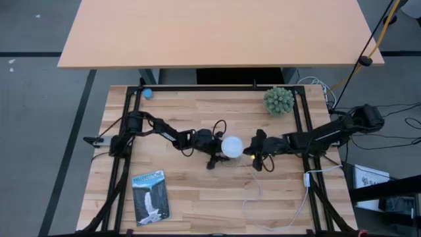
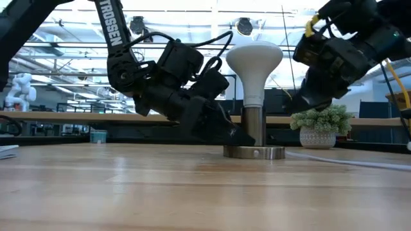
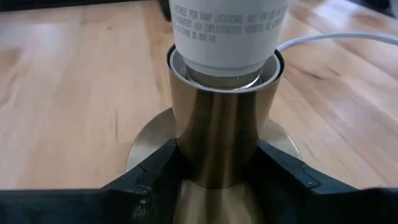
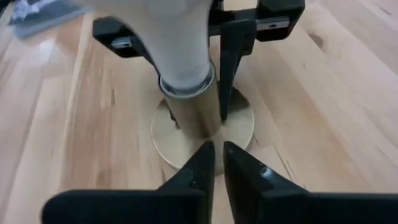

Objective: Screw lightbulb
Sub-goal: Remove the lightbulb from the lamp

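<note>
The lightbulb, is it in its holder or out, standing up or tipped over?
In and upright. The lightbulb stands straight, its neck down inside the brass socket, while the left gripper clamps the socket's stem.

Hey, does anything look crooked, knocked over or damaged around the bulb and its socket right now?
Nothing stands out. The lightbulb stands upright in the brass socket, whose base sits flat on the table, braced by the left gripper.

White frosted lightbulb (image 2: pixel 254 64) with a pale grey neck sits in a brushed brass-coloured socket (image 3: pixel 221 134). Black fingers (image 3: pixel 152 180) flank the socket. Beyond them: pale striped wood worktop (image 1: pixel 197 197), green potted plant (image 1: pixel 279 100), white cord (image 1: pixel 299 207).
</note>
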### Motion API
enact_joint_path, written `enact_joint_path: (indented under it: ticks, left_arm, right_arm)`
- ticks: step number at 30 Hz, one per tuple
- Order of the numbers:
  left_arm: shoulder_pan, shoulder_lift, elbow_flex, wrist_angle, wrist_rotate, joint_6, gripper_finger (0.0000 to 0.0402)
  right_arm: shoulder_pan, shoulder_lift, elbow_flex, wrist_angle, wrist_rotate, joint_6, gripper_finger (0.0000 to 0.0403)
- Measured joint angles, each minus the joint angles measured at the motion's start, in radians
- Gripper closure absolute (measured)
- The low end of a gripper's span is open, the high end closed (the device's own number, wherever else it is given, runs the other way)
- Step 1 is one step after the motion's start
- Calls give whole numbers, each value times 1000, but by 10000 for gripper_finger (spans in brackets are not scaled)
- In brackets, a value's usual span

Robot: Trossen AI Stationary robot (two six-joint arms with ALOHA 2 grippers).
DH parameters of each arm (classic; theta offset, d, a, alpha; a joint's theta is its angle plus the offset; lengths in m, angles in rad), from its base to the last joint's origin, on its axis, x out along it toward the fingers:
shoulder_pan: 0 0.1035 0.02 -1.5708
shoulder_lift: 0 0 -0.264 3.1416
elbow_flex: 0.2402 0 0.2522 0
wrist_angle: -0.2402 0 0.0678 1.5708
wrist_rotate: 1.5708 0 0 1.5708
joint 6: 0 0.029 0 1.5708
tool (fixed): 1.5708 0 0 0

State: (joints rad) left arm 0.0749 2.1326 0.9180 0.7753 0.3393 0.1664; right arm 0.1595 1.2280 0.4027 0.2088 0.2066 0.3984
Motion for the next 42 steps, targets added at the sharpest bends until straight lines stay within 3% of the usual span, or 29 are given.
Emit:
enact_joint_path:
  ticks: [9, 21, 28, 36, 42]
  left_arm:
    - [106, 2, -3, -17, 341, 50, 229]
    - [116, 2, -3, -17, 363, 30, 225]
    - [116, 2, -3, -18, 361, 52, 225]
    - [115, 2, -3, -16, 331, 53, 225]
    - [114, 2, -2, -13, 253, 52, 225]
  right_arm:
    - [-1, 12, 0, 35, 2, -45, 299]
    - [-4, 275, 0, 521, 56, -179, 184]
    - [-12, 379, 0, 736, 53, -202, 193]
    - [-12, 394, 0, 761, 50, -202, 212]
    - [-13, 394, 0, 759, 61, -187, 238]
